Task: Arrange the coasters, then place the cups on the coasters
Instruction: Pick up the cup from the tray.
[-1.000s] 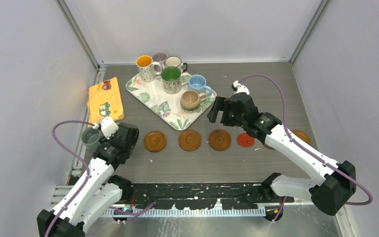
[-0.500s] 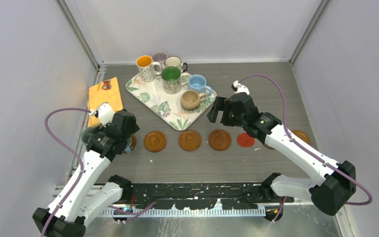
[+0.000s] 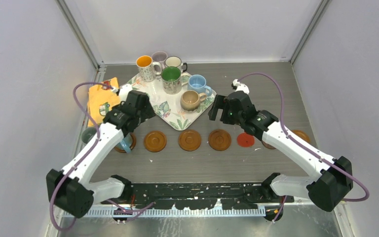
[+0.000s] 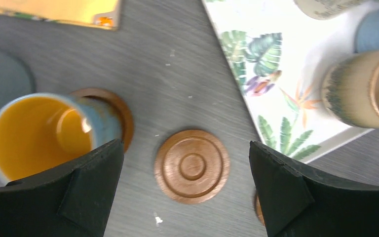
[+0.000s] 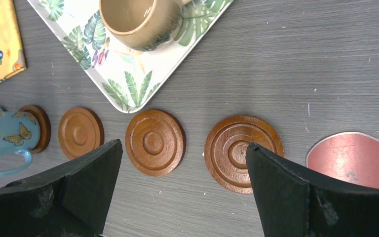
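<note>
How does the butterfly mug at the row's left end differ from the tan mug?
The butterfly mug stands on a dark coaster; the tan mug sits on the leaf tray. The butterfly mug is light blue, patterned, orange inside; the tan mug is tan inside and out. Both are upright with handles.

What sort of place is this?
Probably a lab robot cell, not a home: plain white walls box in a grey table, and the left arm and right arm are bolted at its near edge.
</note>
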Motion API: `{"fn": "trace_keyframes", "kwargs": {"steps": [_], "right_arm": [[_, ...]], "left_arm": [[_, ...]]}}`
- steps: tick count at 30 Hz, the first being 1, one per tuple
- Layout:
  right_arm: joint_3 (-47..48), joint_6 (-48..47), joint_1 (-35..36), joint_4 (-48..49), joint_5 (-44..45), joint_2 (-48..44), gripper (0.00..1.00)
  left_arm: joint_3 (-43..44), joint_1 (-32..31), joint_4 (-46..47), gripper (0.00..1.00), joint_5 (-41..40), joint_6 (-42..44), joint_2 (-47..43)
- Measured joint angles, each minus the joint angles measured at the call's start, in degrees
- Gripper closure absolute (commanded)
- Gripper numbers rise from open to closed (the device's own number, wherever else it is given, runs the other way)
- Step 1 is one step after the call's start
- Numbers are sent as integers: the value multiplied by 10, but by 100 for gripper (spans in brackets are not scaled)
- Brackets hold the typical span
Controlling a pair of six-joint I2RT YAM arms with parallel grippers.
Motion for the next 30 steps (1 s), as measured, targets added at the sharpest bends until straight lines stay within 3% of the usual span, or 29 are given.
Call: {"fn": "trace_keyframes", "kwargs": {"steps": [7, 14, 21, 30], "right_arm": [[24, 11, -33, 10, -25, 63, 0], [62, 39, -100, 62, -97, 160, 0], [132, 46, -118, 143, -146, 266, 0], [208, 36, -118, 222, -192, 402, 0]], "left_arm": [[47, -37, 70, 0, 51, 20, 107], [59, -66, 110, 0, 94, 30, 155], [45, -80, 129, 0, 129, 34, 144], [-15, -80, 126, 0, 146, 35, 35]]}}
